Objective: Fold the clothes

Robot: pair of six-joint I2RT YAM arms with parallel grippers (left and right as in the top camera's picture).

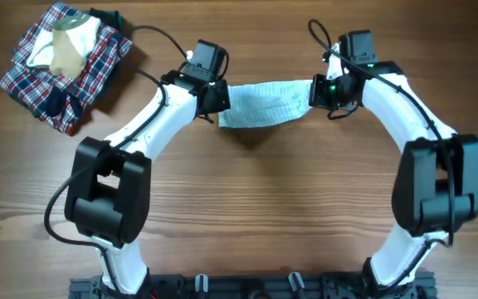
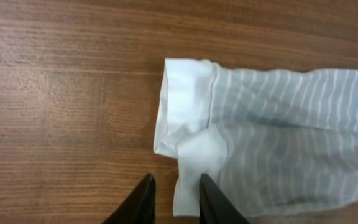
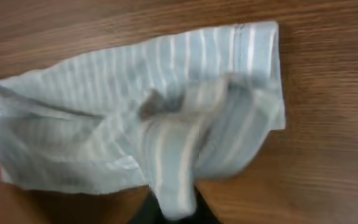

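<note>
Overhead: the clothes [image 1: 264,104] lie stretched crosswise on the table [image 1: 256,216], between your arms. Left wrist: your left gripper [image 2: 176,200] is narrowly parted around the loose white corner, with the cloth running off right. Right wrist: your right gripper [image 3: 174,214] pinches a raised fold.

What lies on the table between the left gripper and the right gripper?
The pale blue striped garment reaches from the left gripper to the right gripper, over the wooden table. The overhead view shows it.
</note>
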